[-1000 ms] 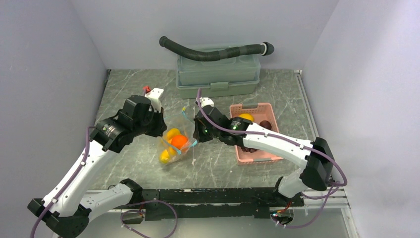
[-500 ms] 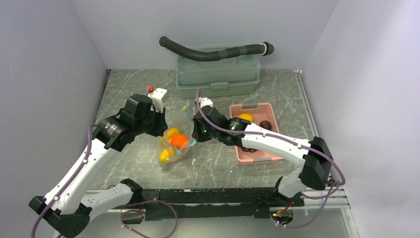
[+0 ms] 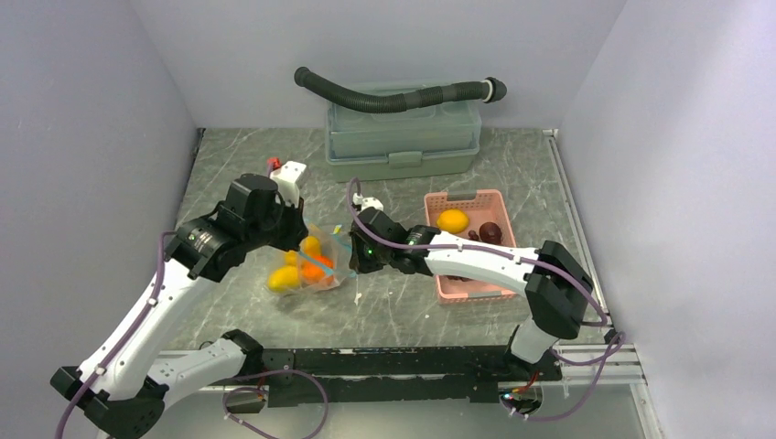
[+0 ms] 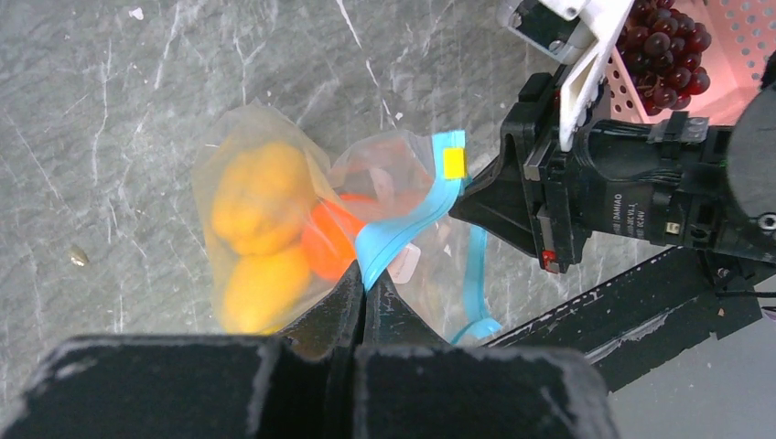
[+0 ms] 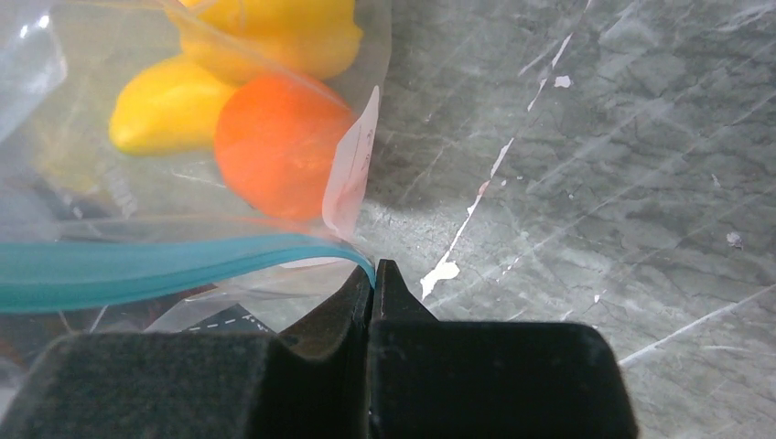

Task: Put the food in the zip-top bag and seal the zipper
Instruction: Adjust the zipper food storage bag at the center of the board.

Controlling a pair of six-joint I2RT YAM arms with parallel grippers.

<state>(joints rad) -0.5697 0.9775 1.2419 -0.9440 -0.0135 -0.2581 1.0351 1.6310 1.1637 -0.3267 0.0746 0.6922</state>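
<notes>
The clear zip-top bag [image 3: 307, 267] lies on the table between my grippers. It holds three yellow lemons [image 4: 261, 197] and the orange ball [image 4: 329, 240]. My left gripper [image 4: 364, 285] is shut on the teal-blue zipper [image 4: 412, 219] at one side of the mouth. My right gripper [image 5: 372, 273] is shut on the zipper [image 5: 165, 265] at its other end, just right of the bag [image 5: 183, 183]. The orange ball [image 5: 279, 146] shows through the plastic there. A fourth lemon [image 3: 452, 220] and the grape bunch [image 4: 663, 50] sit in the pink basket [image 3: 471, 293].
The pink basket stands right of the bag, under my right arm. A grey-green lidded box [image 3: 403, 146] with a black corrugated hose [image 3: 393, 96] on top stands at the back. Walls close in on the left, back and right.
The right gripper has moved down, dragging the bag along. The fruit inside has slid to the bag's left end.
</notes>
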